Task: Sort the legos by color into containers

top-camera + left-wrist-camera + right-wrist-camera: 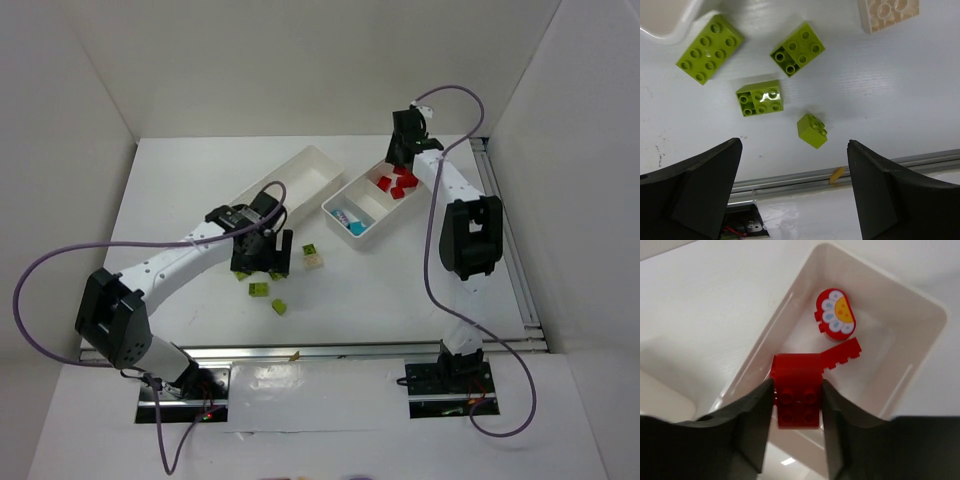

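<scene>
Top external view: a white table (180, 190) with two robot arms reaching in from its near edge. On the left, the left gripper (262, 262) hovers low over a loose scatter of green bricks (259, 289), its pincer spread wide and holding nothing. Left wrist view agrees: the two dark fingers (700, 190) stand far apart, and four green bricks lie beyond them on the bare table, none touched. A beige brick (888, 14) sits near them at the upper right edge of that view.

Just behind the left gripper lies the left tray (305, 170), set at a slant; both its compartments look empty as far as this view shows. Just beside it to the right lies the right tray (372, 240). Its near compartment holds cyan pieces (352, 222) and its far compartment holds red pieces (397, 183).

At the far right, the right gripper (398, 160) hangs over the far end of the right tray. Right wrist view shows its pincer narrow, clamped on a red brick (797, 385) above the red compartment, where a round red piece (836, 314) with a flower print and a flat red piece (842, 354) lie.

Judged from this, the task is roughly half done: cyan and red are housed and one red brick awaits release, while the green and beige bricks are unsorted on the table
</scene>
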